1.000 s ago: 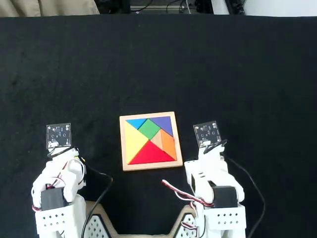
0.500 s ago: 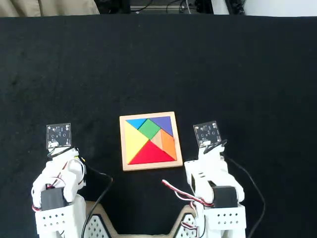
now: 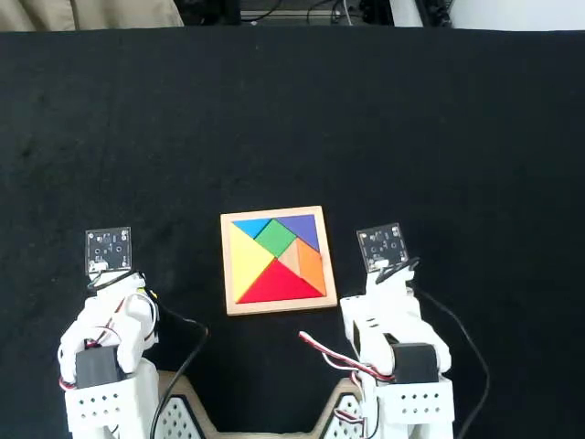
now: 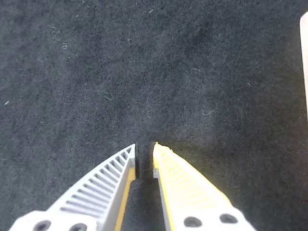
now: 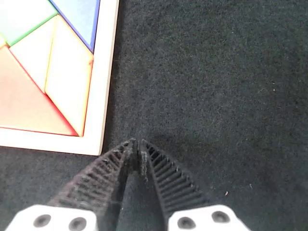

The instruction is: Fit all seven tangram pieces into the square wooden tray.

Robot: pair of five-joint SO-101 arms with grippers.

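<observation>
The left gripper (image 4: 144, 147) sat clenched on nothing, its tips all but touching over the bare black cloth (image 4: 144, 72). Between the arms lay the square wooden tray (image 3: 226, 265), its tangram pieces (image 3: 279, 282) seated flush and filling the square, so the task looked complete. Thin, stiff and light, the pieces likely offered no exposed edge to pinch; only the tray's raised rim seemed graspable. The right gripper (image 5: 138, 143) rested closed and empty, just beside the tray's near corner.

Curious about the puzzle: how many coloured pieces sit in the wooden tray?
7, all in the tray: blue, green, purple at the far side; yellow left; red near; pale and orange right.
</observation>
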